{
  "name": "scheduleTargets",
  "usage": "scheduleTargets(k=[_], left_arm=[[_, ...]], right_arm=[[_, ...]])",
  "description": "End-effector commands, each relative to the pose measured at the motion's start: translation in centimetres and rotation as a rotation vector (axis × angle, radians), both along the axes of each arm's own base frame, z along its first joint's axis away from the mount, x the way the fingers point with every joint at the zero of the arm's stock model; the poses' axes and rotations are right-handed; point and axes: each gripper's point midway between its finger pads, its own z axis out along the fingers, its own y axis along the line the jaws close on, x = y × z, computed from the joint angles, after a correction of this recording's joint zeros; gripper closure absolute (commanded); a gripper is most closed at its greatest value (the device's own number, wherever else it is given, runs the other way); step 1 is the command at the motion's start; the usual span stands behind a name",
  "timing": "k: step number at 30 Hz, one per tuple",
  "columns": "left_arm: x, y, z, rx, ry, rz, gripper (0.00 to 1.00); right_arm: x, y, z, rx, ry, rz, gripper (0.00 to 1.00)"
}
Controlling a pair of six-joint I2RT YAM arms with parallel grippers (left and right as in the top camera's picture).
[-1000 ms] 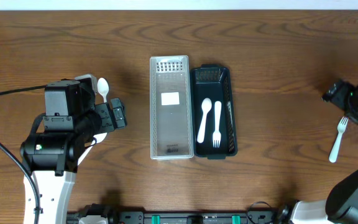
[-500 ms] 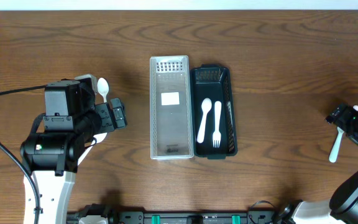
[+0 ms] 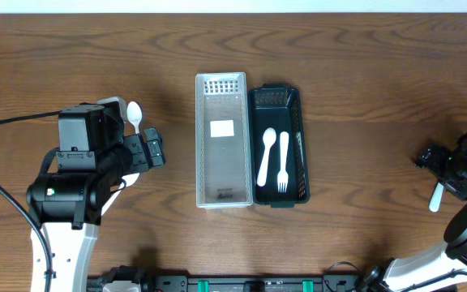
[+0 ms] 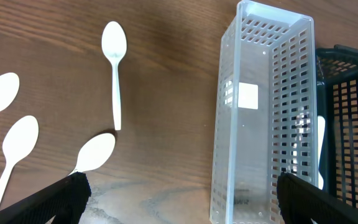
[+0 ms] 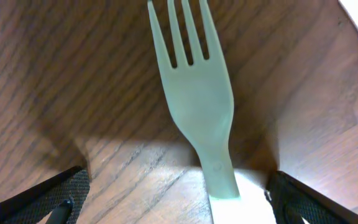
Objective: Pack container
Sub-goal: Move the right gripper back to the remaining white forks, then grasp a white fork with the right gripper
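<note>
A clear perforated container and a black basket stand side by side mid-table. The basket holds a white spoon and a white fork. My right gripper is open, low over a white fork at the right edge; the fork lies on the table between its fingers. My left gripper is open and empty left of the clear container. Several white spoons lie ahead of its fingers.
One white spoon shows beside the left arm in the overhead view. The table's right edge is close to the right gripper. A white strip runs along the table's far edge.
My right gripper has moved toward the front and down over the white fork at the right edge, now covering most of it. The left arm has not moved.
</note>
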Motion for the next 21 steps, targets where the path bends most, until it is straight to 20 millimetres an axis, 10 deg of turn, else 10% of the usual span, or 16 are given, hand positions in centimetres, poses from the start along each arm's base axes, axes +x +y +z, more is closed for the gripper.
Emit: scheduleTargets(k=[1,21], left_arm=[[0.24,-0.22,0.79,-0.009,-0.02,-0.006,0.02],[0.44,-0.22,0.95,-0.009,-0.031,-0.006,0.02]], right_arm=[[-0.2,0.63,-1.37,0.046,0.011,0.014,0.05],[0.12,1.38,-1.35,0.085,-0.009,0.021,0.75]])
